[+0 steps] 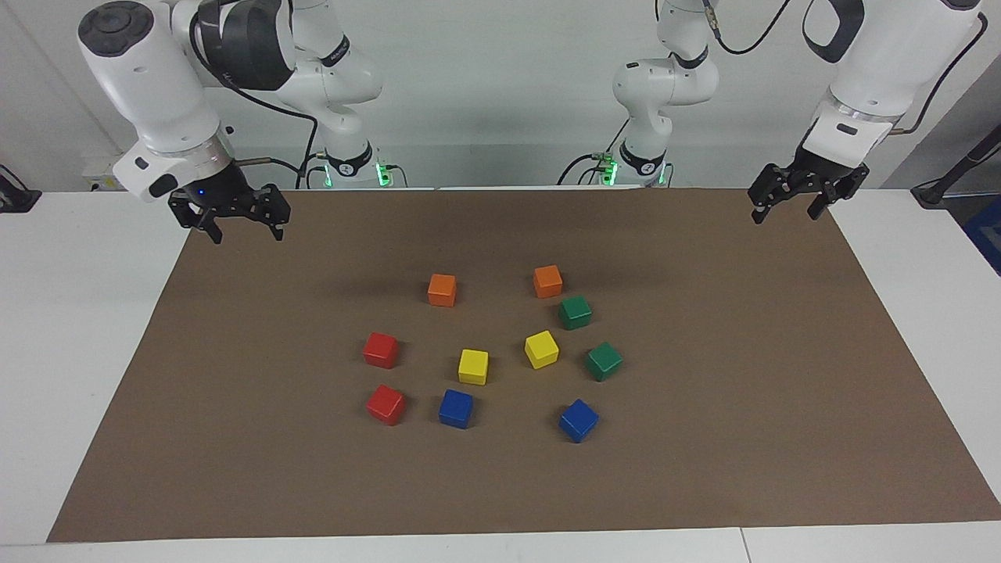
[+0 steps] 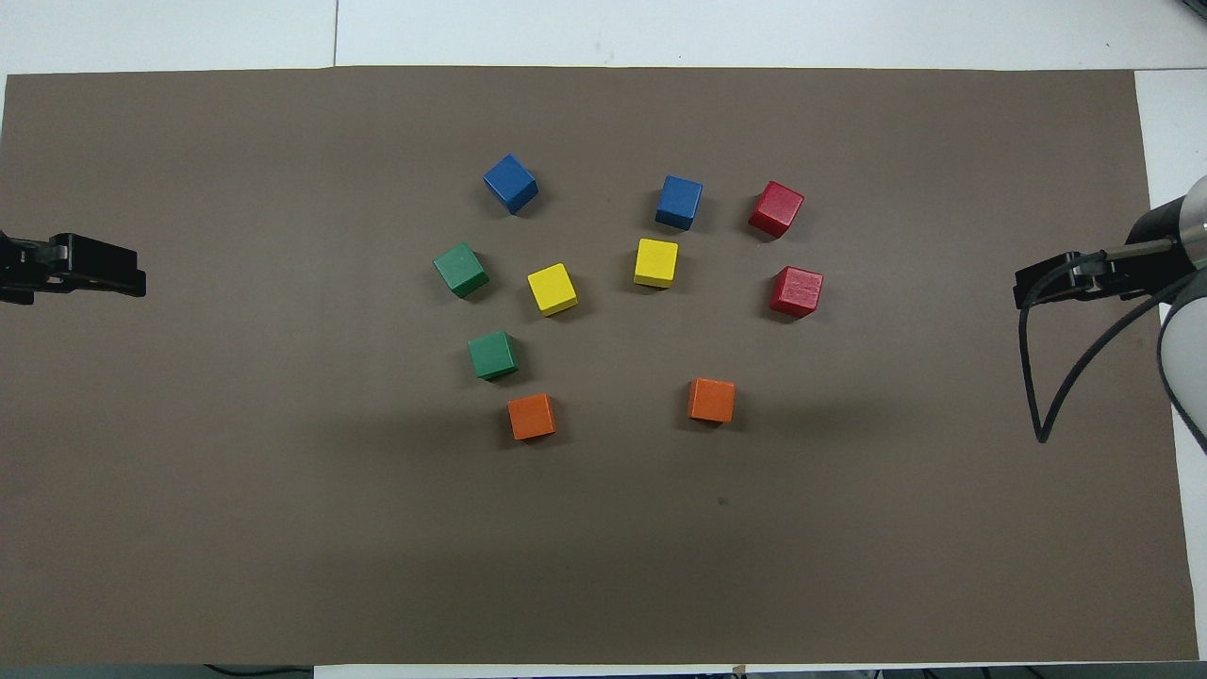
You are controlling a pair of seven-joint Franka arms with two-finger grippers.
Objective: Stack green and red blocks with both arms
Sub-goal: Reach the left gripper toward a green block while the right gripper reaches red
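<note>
A: Grippers first?
B: Parked up in the air w/ jaws spread, holding nothing. Right gripper [image 1: 244, 223] over the mat's [image 1: 500, 485] edge at the right arm's end, left gripper [image 1: 786, 205] over the edge at the left arm's end. Probably kept wide so both could drop onto blocks w/o crossing.

A: Nearest the robots?
B: Two orange cubes [image 1: 442, 289], [image 1: 547, 281] (not task items), well apart.

A: Then?
B: Nearer green block [image 1: 575, 312], just beside the orange one on the left arm's side. Farther on, second green block [image 1: 604, 360], turned a bit askew. Both flat on the mat, apart, unstacked. Left arm's job, judging by reach.

A: Reds?
B: Nearer red block [image 1: 381, 349] and farther red block [image 1: 385, 404], toward the right arm's end, near each other, not touching. Suited to the right arm, prob.

A: Between them?
B: Two yellow cubes [image 1: 473, 367], [image 1: 541, 349] mid-cluster; blue cubes [image 1: 456, 408], [image 1: 578, 420] farthest out. Distractors, looked like.

A: Progress?
B: Nothing stacked yet; start of task, by the look.
</note>
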